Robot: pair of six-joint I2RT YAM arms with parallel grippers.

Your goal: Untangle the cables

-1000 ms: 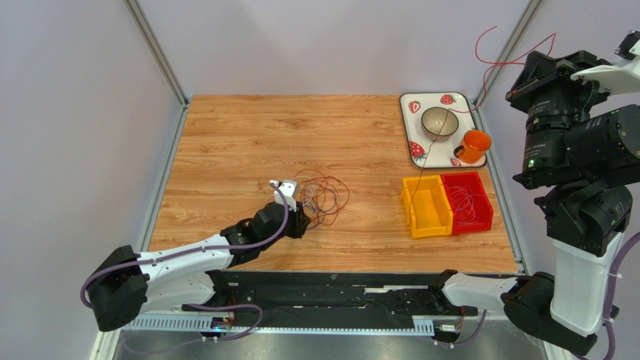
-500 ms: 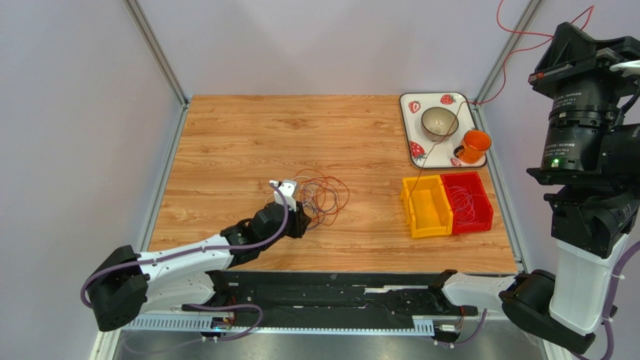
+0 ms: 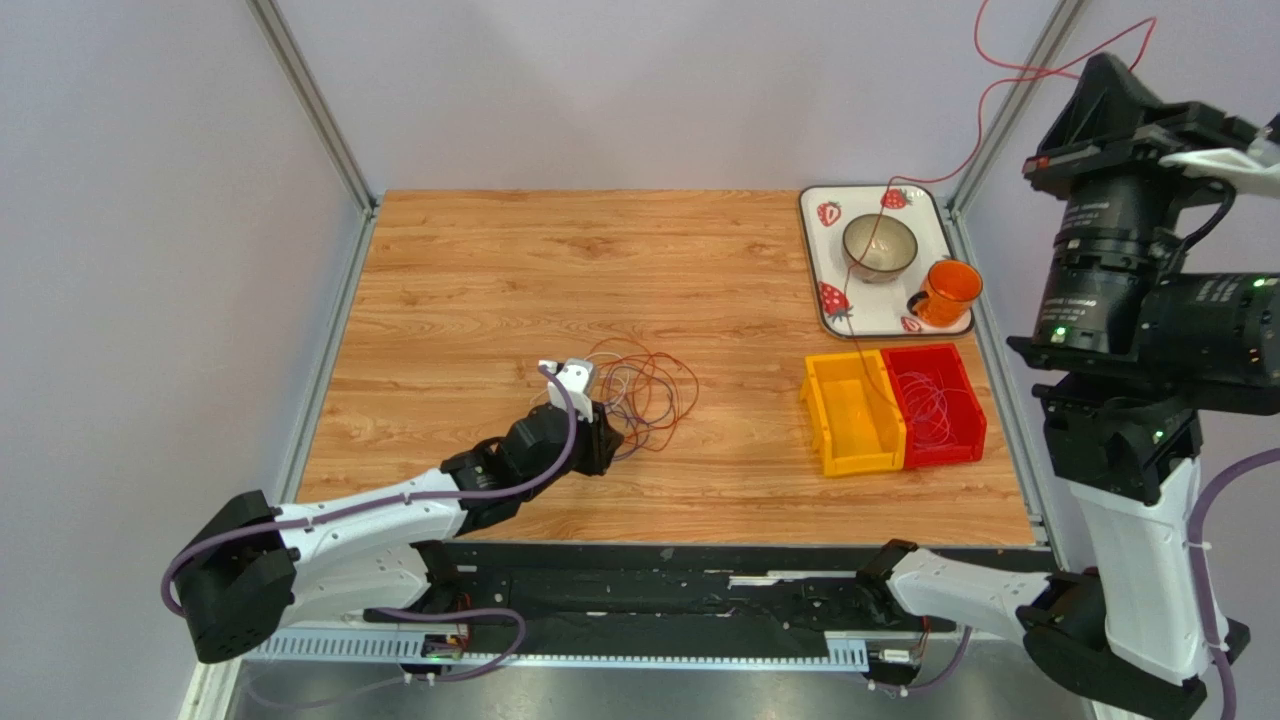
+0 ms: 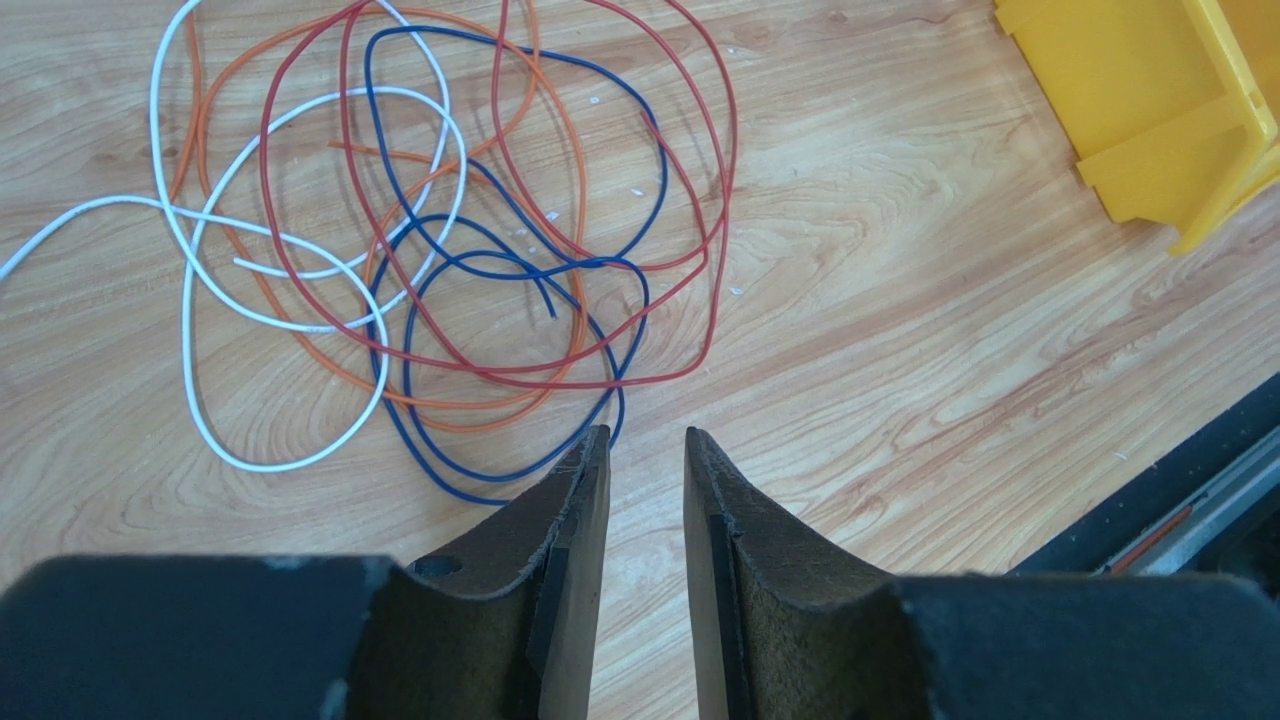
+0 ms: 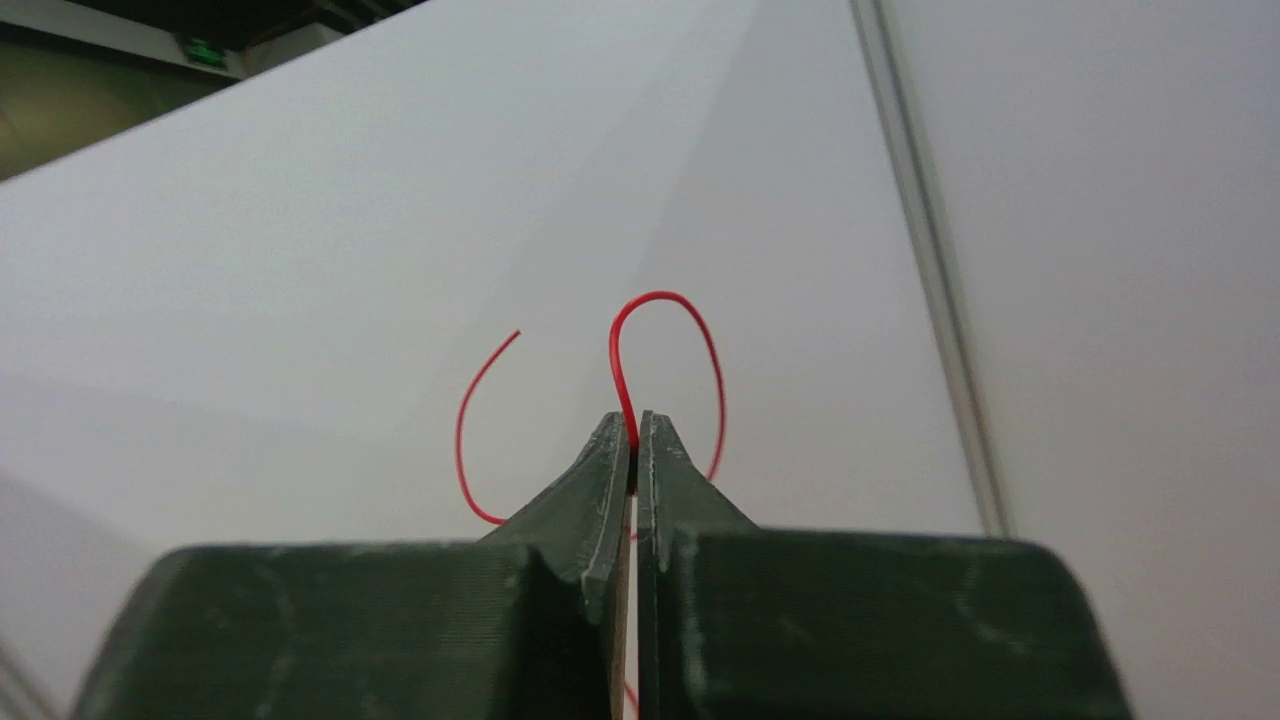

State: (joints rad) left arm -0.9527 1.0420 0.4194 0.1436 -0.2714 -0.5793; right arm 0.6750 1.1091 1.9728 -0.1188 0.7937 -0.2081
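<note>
Right gripper (image 5: 637, 428): jaws together, clamped on red cable (image 5: 661, 296), high above far-right tabletop corner. Left gripper (image 4: 646, 443): jaws apart, beside cables (image 4: 451, 225) at tabletop centre. Red bin (image 3: 939, 455) holds wire coil (image 3: 929, 402); tray (image 3: 813, 204) carries bowl (image 3: 879, 245), cup (image 3: 947, 293).

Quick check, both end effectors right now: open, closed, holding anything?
Left end effector: open, holding nothing, just short of the cable tangle.
Right end effector: closed on the red cable, high above the table.

Robotics lab test cell — pale panel walls (image 3: 150, 225), aluminium corner posts (image 3: 311, 105), wood-grain tabletop (image 3: 601, 255) — black mounting rail (image 3: 676, 578) at near edge.
</note>
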